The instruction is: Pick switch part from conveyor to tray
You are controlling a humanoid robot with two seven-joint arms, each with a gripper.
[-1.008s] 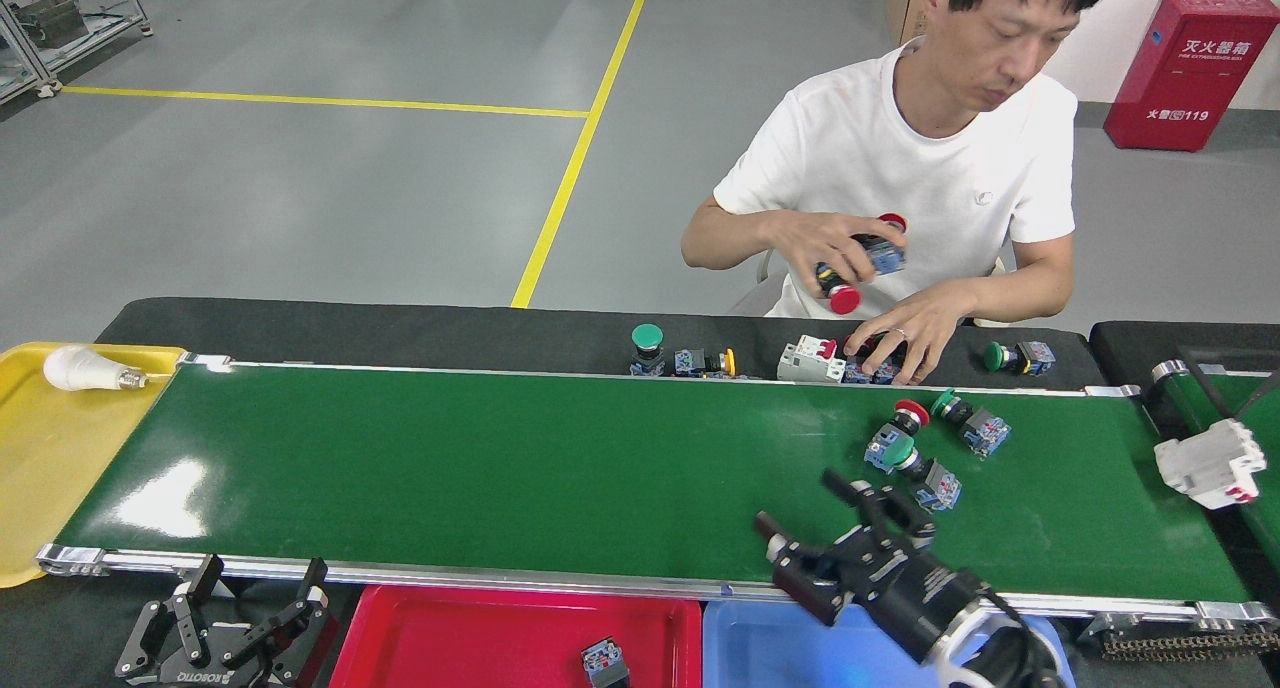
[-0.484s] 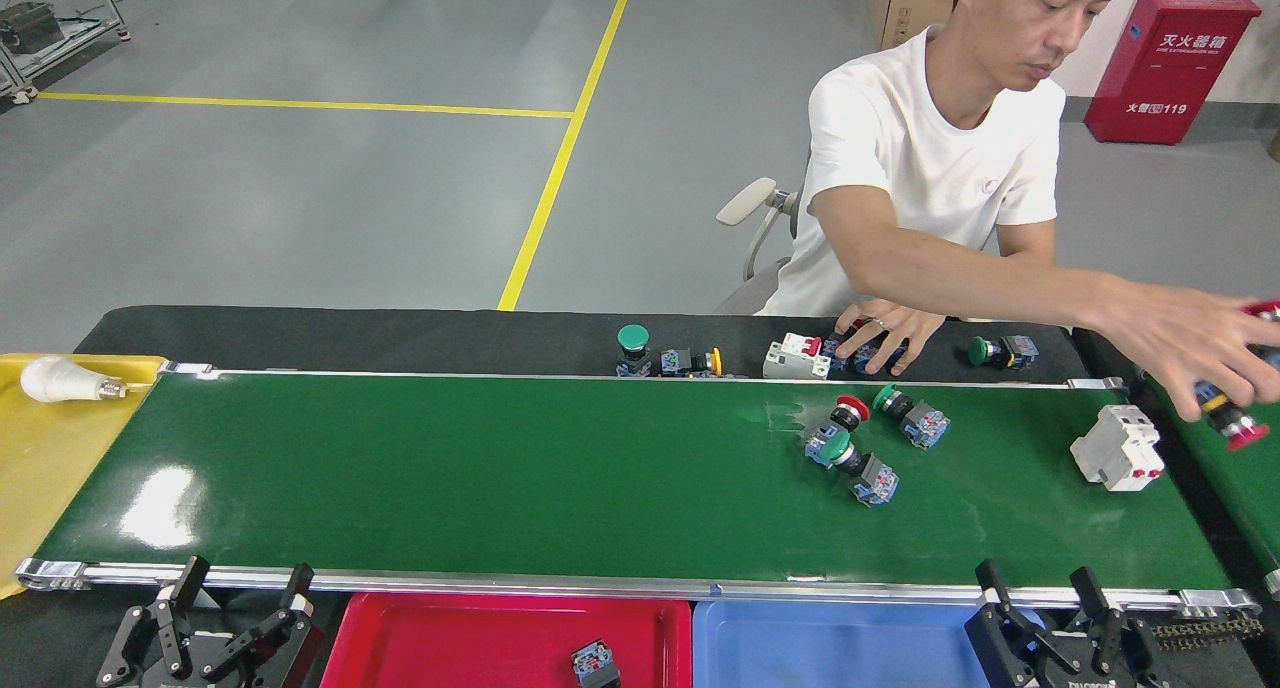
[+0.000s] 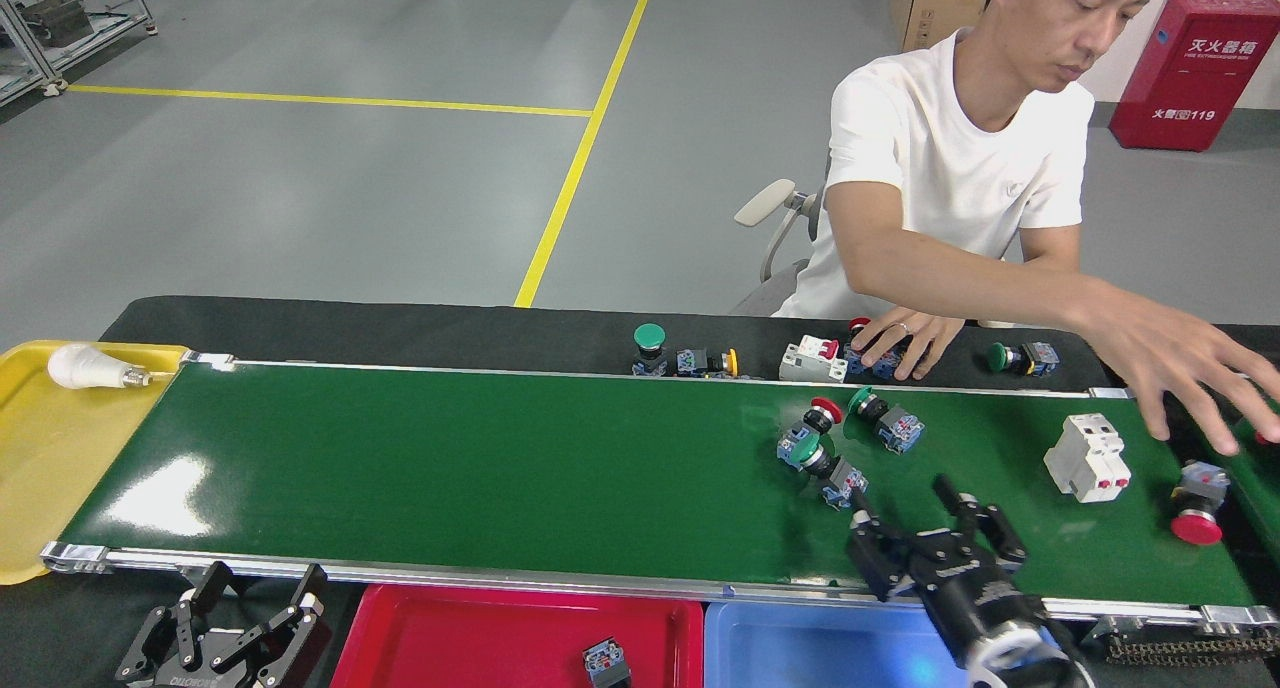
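At the far left the light bulb point(image 3: 88, 367) lies on the yellow tray point(image 3: 40, 468), as it did half a second ago. My left claw point(image 3: 255, 608) sits low beside the near rail of the conveyor point(image 3: 450, 468), fingers spread wide and holding nothing, unmoved. The red tray point(image 3: 450, 638) below the rail holds one small switch part point(image 3: 605, 661) at its near edge, same as before.

Past mid-belt, the cluster of three push-button switches point(image 3: 835, 438) has ridden a little leftward with the belt: a red-capped one, a green-capped one touching it, and another green-capped one just beside them.

My right claw point(image 3: 912, 510), which half a second ago was down by the blue tray point(image 3: 800, 648), now reaches up over the belt, fingers wide apart and empty, tips just beside the nearest green-capped switch. The white breaker point(image 3: 1087, 456) has also drifted left. A red-capped switch point(image 3: 1197, 503) now lies on the belt's right end, where there was none.

The person's hand point(image 3: 1195, 373) that held that switch is now open and empty above the right end; the other hand point(image 3: 900, 340) rests on parts on the black worktop point(image 3: 400, 330) beyond the belt.
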